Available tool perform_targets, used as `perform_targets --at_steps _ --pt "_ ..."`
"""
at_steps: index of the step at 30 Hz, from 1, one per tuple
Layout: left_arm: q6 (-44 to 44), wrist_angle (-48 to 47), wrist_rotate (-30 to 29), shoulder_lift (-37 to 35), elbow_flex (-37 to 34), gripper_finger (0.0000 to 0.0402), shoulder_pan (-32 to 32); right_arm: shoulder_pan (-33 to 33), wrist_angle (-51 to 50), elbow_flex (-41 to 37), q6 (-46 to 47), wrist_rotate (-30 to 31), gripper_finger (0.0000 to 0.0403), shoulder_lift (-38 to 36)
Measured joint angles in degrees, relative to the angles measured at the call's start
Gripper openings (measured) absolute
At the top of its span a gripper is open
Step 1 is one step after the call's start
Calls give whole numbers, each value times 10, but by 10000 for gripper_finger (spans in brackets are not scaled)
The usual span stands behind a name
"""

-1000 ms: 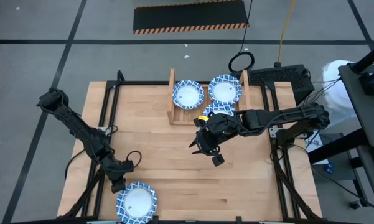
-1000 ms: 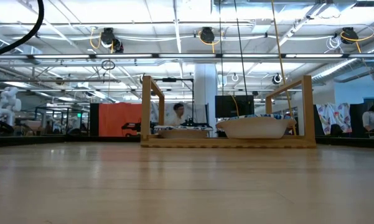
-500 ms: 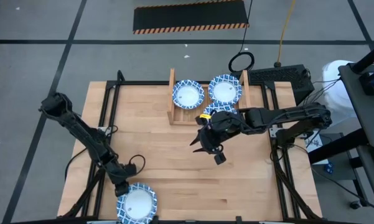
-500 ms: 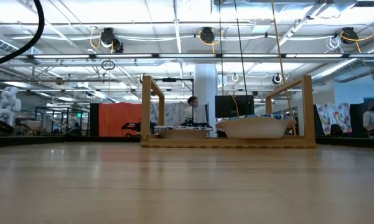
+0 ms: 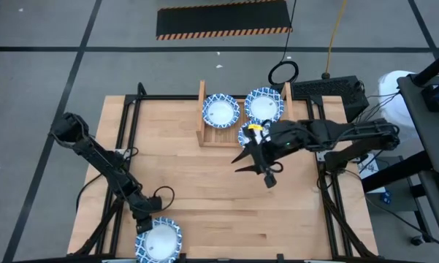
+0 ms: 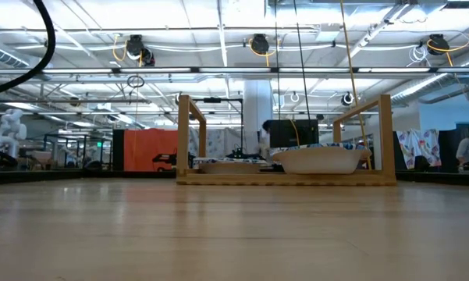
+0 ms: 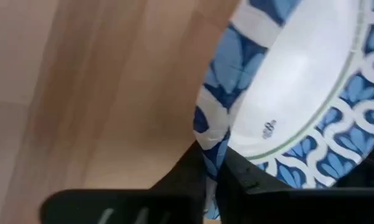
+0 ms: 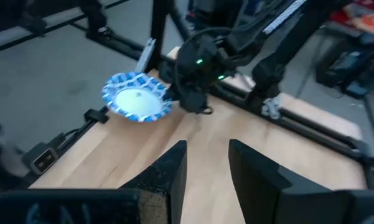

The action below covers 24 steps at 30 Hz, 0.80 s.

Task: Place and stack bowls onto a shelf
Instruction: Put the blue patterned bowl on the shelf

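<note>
A round bowl with a white inside and a blue-and-white patterned rim sits at the near edge of the wooden table, toward its left corner. The left gripper is at the bowl's rim, its two dark fingers pinched together on the rim's edge, as the left wrist view shows close up. The right wrist view looks across the table at the same bowl with the left arm's gripper just beside it.

At the far side of the table stands the shelf, a low light-wood rack with two upright side boards. Three more bowls rest on it: one on the left, two on the right.

The right gripper hangs over the middle of the table, in front of the shelf, its fingers apart and holding nothing.
</note>
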Motion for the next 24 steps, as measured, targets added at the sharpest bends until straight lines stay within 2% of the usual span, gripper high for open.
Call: perform_targets --at_steps 2,11,13,18,24 --pt "-5 2 1 0 0 8 6 0 1 0 0 12 114 -10" --pt "9 1 -5 0 8 5 56 0 -6 0 -3 25 114 -51" --pt "27 -5 -1 0 14 5 75 0 -10 0 -3 45 114 -58" --pt "80 -49 18 0 37 4 142 0 -30 0 -11 95 114 -73" --pt "141 -108 30 0 85 4 245 0 -52 0 -13 111 114 -80"
